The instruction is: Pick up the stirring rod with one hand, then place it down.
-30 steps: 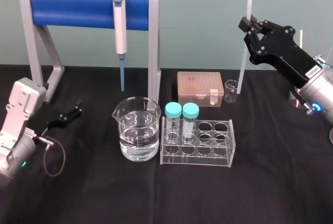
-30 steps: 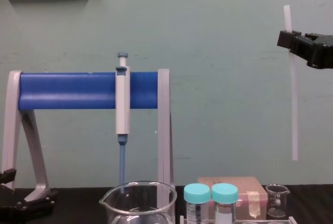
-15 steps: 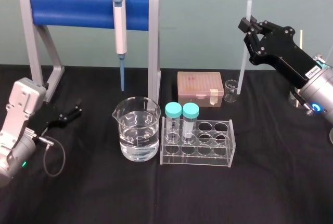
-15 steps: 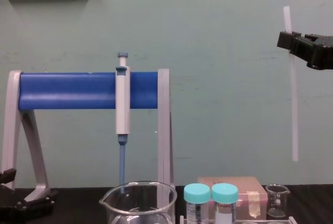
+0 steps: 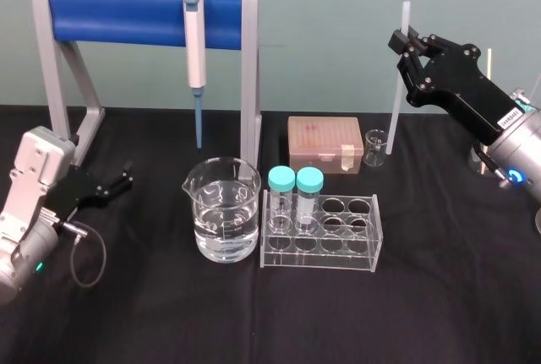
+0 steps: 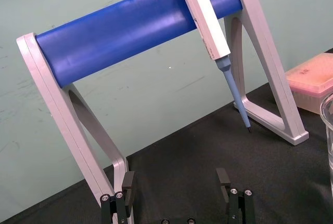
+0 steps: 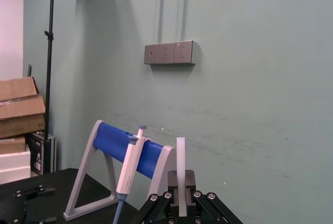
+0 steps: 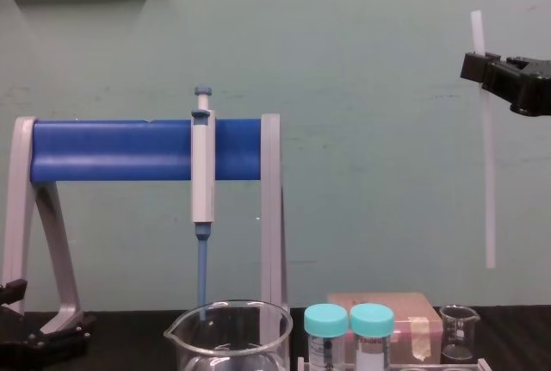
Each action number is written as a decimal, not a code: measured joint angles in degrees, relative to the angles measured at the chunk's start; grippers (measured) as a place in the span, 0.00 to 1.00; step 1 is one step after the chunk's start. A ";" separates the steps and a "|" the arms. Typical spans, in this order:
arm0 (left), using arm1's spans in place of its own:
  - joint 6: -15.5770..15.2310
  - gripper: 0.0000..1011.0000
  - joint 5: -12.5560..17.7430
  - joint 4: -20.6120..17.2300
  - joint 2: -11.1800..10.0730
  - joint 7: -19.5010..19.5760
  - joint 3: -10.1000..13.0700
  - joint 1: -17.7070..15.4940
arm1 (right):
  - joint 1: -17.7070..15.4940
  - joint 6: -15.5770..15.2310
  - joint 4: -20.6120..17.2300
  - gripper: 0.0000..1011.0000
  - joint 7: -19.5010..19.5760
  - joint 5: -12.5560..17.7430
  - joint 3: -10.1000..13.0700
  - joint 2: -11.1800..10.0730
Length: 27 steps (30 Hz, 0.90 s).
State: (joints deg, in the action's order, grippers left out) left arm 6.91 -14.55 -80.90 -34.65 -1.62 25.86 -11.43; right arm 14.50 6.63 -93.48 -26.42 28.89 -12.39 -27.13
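- The right gripper (image 5: pixel 404 45) is raised high over the right rear part of the black table (image 5: pixel 254 322), its flat black jaws clenched on the stirring rod (image 5: pixel 396 94).
- The rod is thin, white and translucent. It hangs almost upright, gripped near its top, with a short stub above the jaws and most of its length below them.
- In the chest view the rod's (image 8: pixel 486 164) lower end is in the air, well above the table and above the small glass beaker (image 8: pixel 459 332).
- The right wrist view shows the rod (image 7: pixel 180 172) standing straight up between the closed jaws.
- The left gripper (image 5: pixel 127 175) rests low at the left of the table near the foot of the stand — its fingers (image 6: pixel 127 180) are spread apart and hold nothing.
- A grey-white pipette (image 5: pixel 195 39) with a blue tip hangs on a blue-barred stand (image 5: pixel 118 16) at the rear left.
- At the centre is a large beaker (image 5: pixel 224 220) of clear liquid; just to its right is a clear tube rack (image 5: pixel 338 241) holding two teal-capped tubes (image 5: pixel 296 180).
- A pink lidded box (image 5: pixel 325 143) lies behind the rack, with the small beaker just beside it.
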 joint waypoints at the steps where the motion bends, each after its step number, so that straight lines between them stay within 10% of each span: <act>1: 0.00 0.99 0.00 0.00 0.00 0.00 0.00 0.00 | -0.01 0.01 -0.03 0.07 0.00 0.00 0.01 -0.01; 27: 0.00 0.99 0.00 0.00 0.00 0.00 0.00 0.00 | -1.12 -0.42 -0.95 0.07 0.07 0.62 0.10 -0.15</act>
State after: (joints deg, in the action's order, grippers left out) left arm 6.91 -14.55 -80.90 -34.65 -1.62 25.86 -11.43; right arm 13.38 6.21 -94.43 -26.35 29.52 -12.29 -27.28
